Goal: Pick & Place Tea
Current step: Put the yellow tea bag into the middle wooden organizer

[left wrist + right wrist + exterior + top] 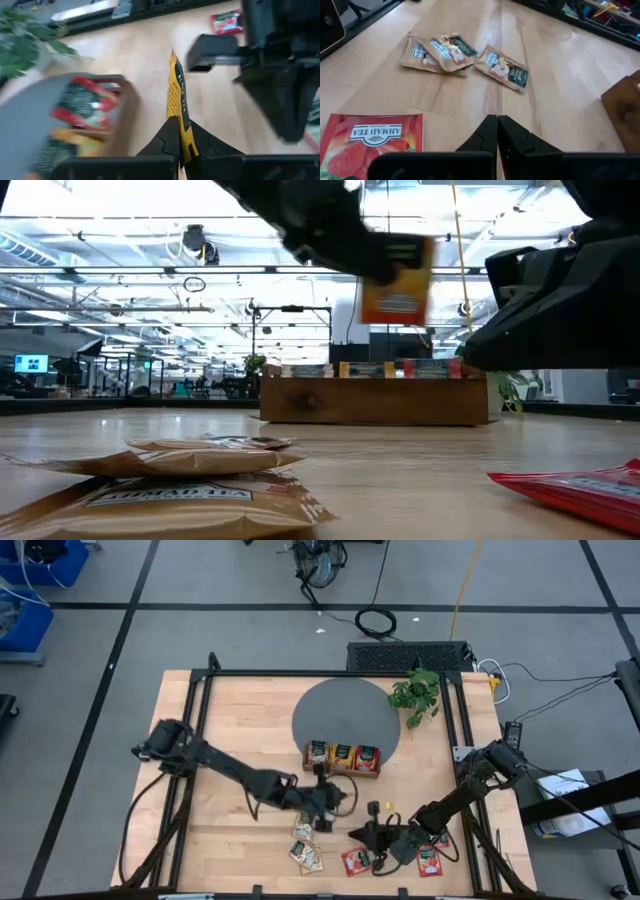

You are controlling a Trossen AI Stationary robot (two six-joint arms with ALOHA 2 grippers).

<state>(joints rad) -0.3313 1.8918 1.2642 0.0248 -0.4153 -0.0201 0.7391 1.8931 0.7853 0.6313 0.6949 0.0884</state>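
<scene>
Wooden table, left tool blurred, gripping sachet

1. Grey floor crossed by dark lines surrounds the wooden table.
2. Blue bins sit at one corner.
3. A yellow cable trails away.
4. Across the hall, ceiling lights glare over distant workstations.

My matt black plastic fingers pinch a glossy orange-yellow foil sachet above the smooth pale wood table, with the darker wooden tray on a matt grey mat at twelve o'clock.
</scene>
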